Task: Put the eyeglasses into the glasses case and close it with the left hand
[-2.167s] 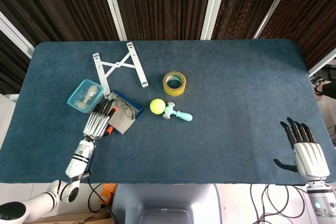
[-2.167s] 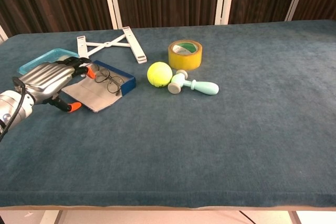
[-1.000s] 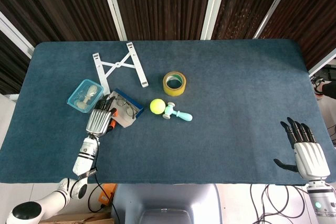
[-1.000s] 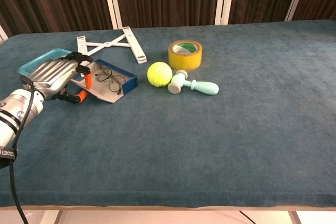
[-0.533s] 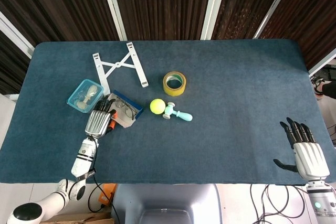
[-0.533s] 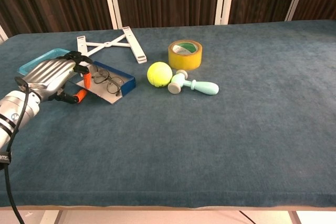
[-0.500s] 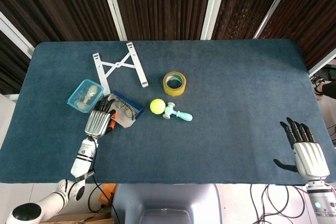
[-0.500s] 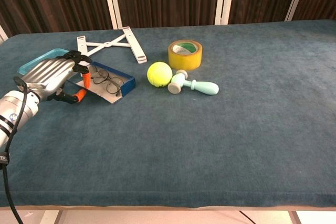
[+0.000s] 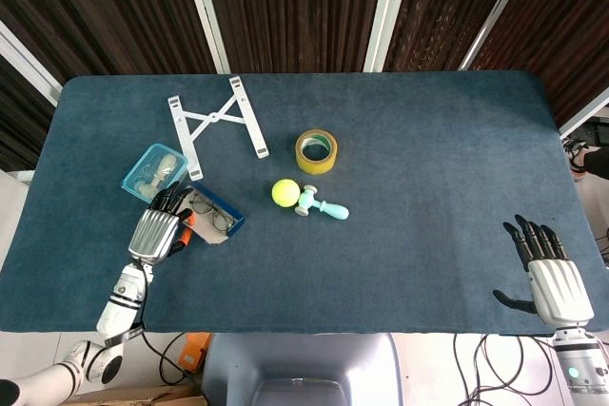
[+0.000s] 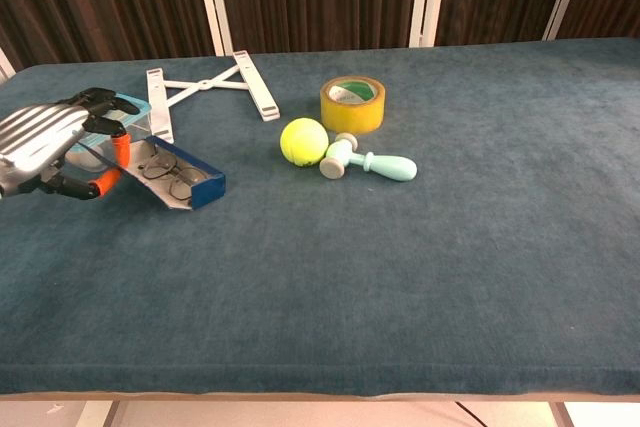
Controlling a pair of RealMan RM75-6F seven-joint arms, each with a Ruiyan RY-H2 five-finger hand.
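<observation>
The blue glasses case (image 9: 229, 222) (image 10: 204, 188) lies open at the table's left, its grey flap raised on the side of my left hand. Thin-rimmed eyeglasses (image 9: 210, 219) (image 10: 166, 174) lie inside it. My left hand (image 9: 157, 231) (image 10: 50, 145) grips the flap between its orange-tipped thumb and fingers, and covers most of the flap. My right hand (image 9: 553, 282) hovers above the table's near right corner, fingers spread, holding nothing. It does not show in the chest view.
A teal lidded box (image 9: 153, 173) (image 10: 126, 105) sits just behind my left hand. A white folding stand (image 9: 217, 121) (image 10: 205, 82) lies further back. A tape roll (image 9: 316, 150) (image 10: 352, 103), a tennis ball (image 9: 284, 193) (image 10: 304, 141) and a mint-handled tool (image 9: 322, 204) (image 10: 368, 159) sit mid-table.
My left hand has drawn back leftward and toward the near edge, taking the case and the eyeglasses with it. The right hand has stayed put.
</observation>
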